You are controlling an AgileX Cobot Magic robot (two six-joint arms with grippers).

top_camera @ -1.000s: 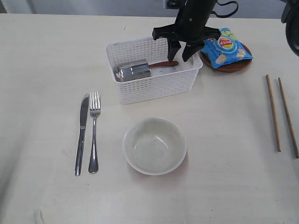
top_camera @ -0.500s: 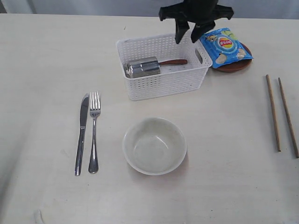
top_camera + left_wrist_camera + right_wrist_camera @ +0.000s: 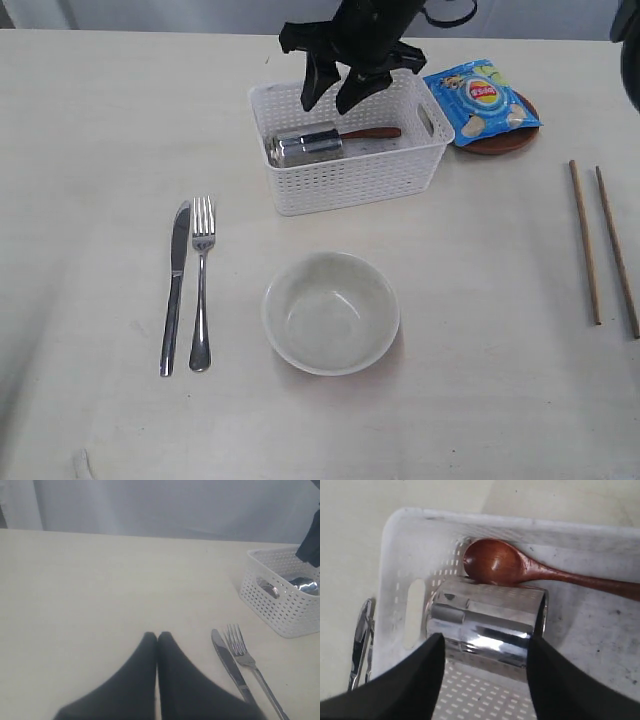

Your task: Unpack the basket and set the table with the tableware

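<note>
The white basket (image 3: pixel 350 185) stands at the back of the table (image 3: pixel 480 400). Inside it a steel cup (image 3: pixel 305 146) lies on its side next to a wooden spoon (image 3: pixel 372 132). My right gripper (image 3: pixel 333 97) hangs open just above the cup (image 3: pixel 487 625), one finger on each side, with the spoon bowl (image 3: pixel 495 562) beyond it. On the table lie the knife (image 3: pixel 175 285), the fork (image 3: pixel 202 285), the white bowl (image 3: pixel 331 312) and the chopsticks (image 3: pixel 585 240). My left gripper (image 3: pixel 157 636) is shut and empty, well above bare table left of the knife (image 3: pixel 230 662).
A blue chips bag (image 3: pixel 480 98) lies on the brown plate (image 3: pixel 495 145) just right of the basket. The basket's rim (image 3: pixel 395 555) and handle slot are close beside the right gripper's fingers. The fork (image 3: pixel 247 655) lies between knife and basket (image 3: pixel 280 605).
The basket slid a little to the right earlier. My right gripper has moved left from the basket's far right corner to over the cup, its jaws slightly wider.
</note>
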